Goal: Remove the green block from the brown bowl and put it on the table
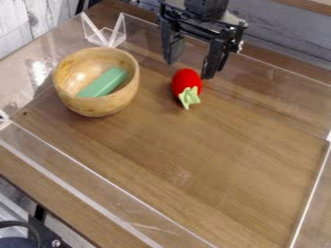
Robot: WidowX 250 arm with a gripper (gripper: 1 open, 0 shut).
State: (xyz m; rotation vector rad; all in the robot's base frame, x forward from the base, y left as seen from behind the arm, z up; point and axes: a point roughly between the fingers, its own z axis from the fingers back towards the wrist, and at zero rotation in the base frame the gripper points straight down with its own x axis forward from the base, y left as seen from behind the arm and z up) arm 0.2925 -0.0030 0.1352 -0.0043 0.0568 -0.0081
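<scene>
Claw (195, 70) spread, we hang over the far middle, near the red toy (188, 85). Our green block (104, 83) lies in the brown bowl (96, 82) at left; we should move left, straddle its narrow width, then lift above the rim.

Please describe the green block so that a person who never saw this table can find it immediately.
On the brown table, look for the round wooden bowl near the clear wall. The green block lies inside it, slanted. It is a plain bar, unlike the red toy outside.
</scene>
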